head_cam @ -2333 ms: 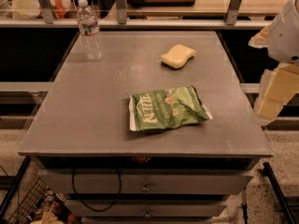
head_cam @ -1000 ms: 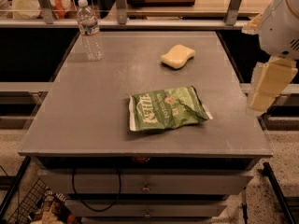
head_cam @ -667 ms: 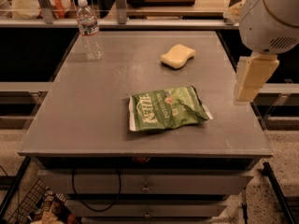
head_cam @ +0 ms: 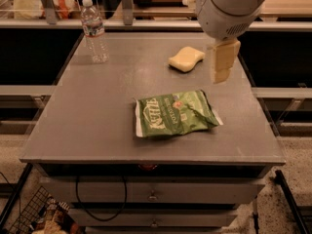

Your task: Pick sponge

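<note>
The sponge (head_cam: 186,59) is a small pale yellow soft block lying flat on the far right part of the grey table (head_cam: 97,111). My gripper (head_cam: 223,65), with cream rectangular fingers, hangs from the white arm just right of the sponge and above the table, apart from it. It holds nothing.
A green chip bag (head_cam: 174,113) lies in the middle of the table, nearer the front. A clear water bottle (head_cam: 93,31) stands at the far left corner. Drawers sit below the table front, and a rail runs behind the table.
The arm and gripper have moved left and farther in, from beyond the table's right edge to just beside the sponge. The sponge, bag and bottle have not moved.
</note>
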